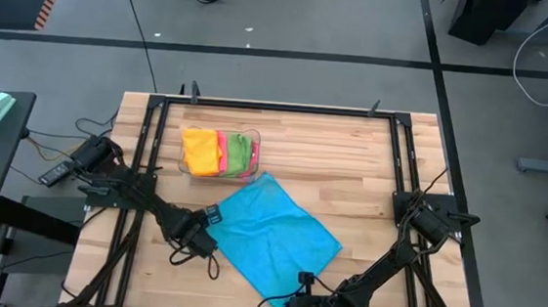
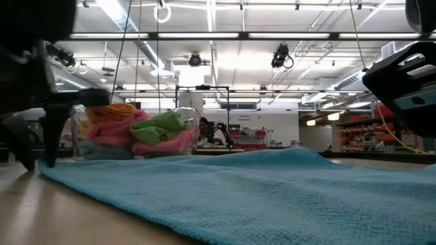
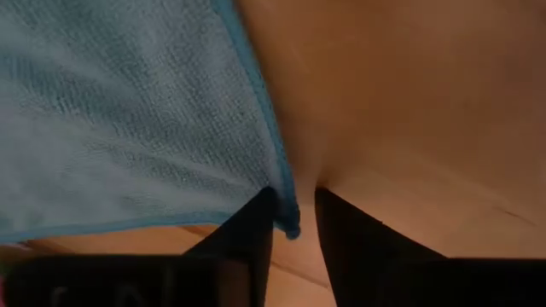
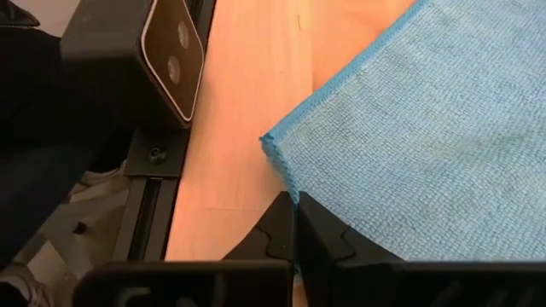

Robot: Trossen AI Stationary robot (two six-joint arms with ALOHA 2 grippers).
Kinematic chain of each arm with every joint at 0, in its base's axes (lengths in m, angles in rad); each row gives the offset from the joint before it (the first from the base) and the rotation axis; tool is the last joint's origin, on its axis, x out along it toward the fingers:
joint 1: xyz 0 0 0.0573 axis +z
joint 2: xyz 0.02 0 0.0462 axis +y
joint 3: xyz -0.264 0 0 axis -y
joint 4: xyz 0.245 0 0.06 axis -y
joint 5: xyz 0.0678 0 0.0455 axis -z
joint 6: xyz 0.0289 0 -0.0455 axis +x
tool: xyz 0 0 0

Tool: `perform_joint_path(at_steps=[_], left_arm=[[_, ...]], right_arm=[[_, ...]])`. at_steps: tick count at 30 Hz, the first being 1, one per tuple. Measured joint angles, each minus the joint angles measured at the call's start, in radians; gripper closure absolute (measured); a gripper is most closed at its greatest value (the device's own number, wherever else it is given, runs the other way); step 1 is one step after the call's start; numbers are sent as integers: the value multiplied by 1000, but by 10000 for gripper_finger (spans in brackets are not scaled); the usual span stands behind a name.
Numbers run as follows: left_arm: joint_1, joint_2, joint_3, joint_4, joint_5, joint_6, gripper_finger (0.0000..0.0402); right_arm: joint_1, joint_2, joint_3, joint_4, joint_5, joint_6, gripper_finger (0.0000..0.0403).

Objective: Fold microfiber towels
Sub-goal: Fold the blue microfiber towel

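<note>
Blue towel [image 4: 426,145] corner pinched in my closed right hand [image 4: 295,223]; my left hand [image 3: 294,226], narrowing around another corner [image 3: 290,223], could miss.

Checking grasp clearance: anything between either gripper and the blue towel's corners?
Nothing visible. The left gripper straddles a corner of the blue towel, and the right gripper is shut on another corner's edge. The bin sits clear.

you're in a big industrial lab hall: strip lights [image 2: 225,35] at 12 o'clock, storage shelving [image 2: 354,133] at 3.
</note>
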Motion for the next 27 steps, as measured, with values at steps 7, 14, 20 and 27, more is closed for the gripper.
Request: perform_joint_path(at_steps=[7, 14, 20, 27], left_arm=[[-35, 8, 9, 15, -108, 5, 374], [-32, 8, 106, -31, -69, -31, 394], [21, 6, 210, -80, -107, -33, 388], [111, 6, 275, -81, -209, -13, 394]], right_arm=[[0, 0, 0, 0, -1, -3, 394], [7, -45, -4, -33, -56, 23, 389], [8, -147, -2, -106, -54, 129, 388], [30, -221, -2, -258, -47, 331, 387]])
